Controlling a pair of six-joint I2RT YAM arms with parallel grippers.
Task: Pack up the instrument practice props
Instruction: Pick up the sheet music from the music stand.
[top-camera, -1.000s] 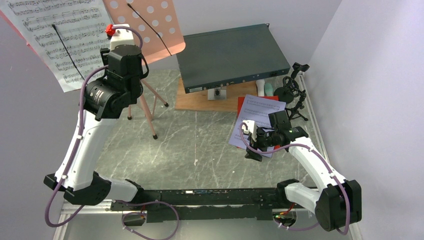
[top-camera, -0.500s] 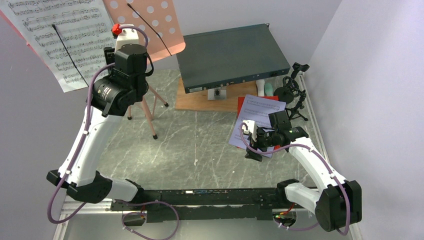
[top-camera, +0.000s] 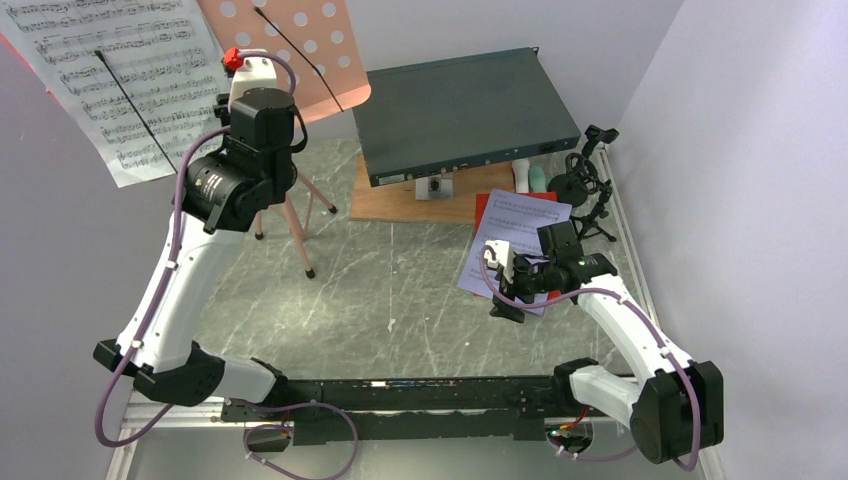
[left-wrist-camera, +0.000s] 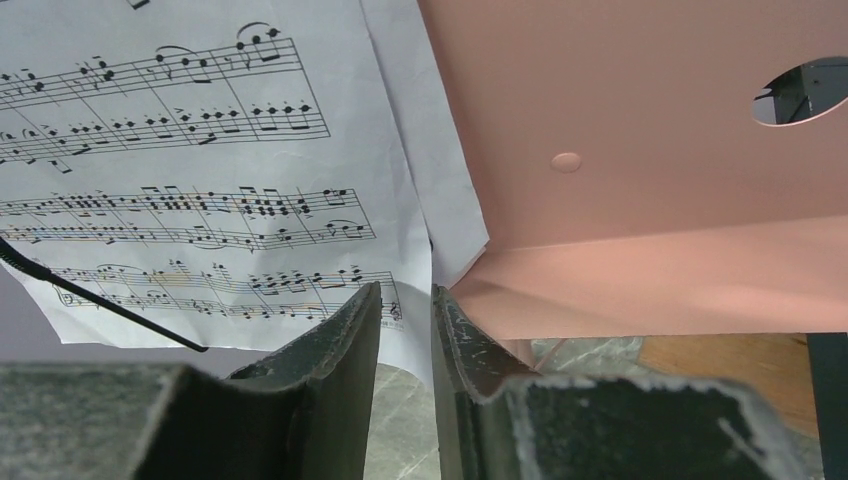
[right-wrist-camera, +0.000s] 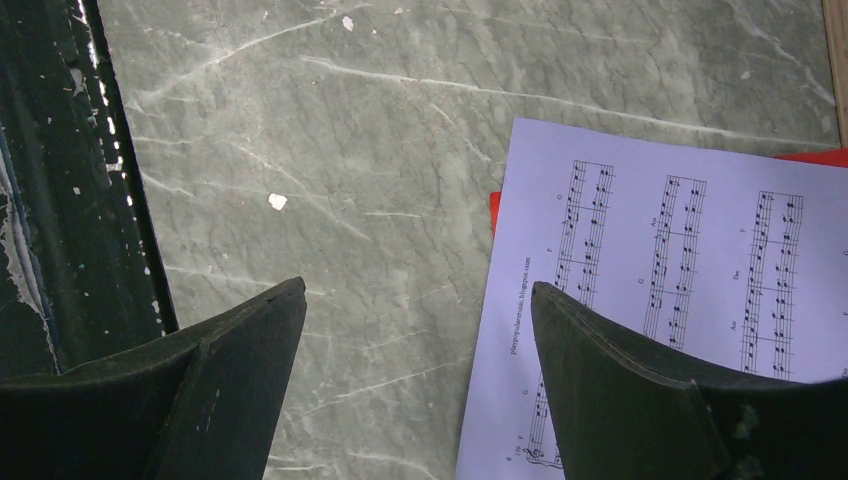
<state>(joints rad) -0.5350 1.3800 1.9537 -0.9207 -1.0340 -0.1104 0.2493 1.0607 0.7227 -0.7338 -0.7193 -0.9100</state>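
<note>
At the left jaws' narrow gap, bottom edge of white page (left-wrist-camera: 200, 150).

The salmon-pink music stand (top-camera: 300, 45) stands upright on tripod legs at the far left of the counter (top-camera: 400, 300), its perforated desk tilted back. A white sheet of music (top-camera: 120, 80) leans on the desk and overhangs its left edge, with a thin black wire arm across it. To the right, a lavender page (top-camera: 515, 250) lies flat over a red page (top-camera: 481, 212). A small black mic stand (top-camera: 585, 190) stands at the far right. A white tube (top-camera: 521, 172) and a mint tube (top-camera: 538, 178) sit just left of it.
</note>
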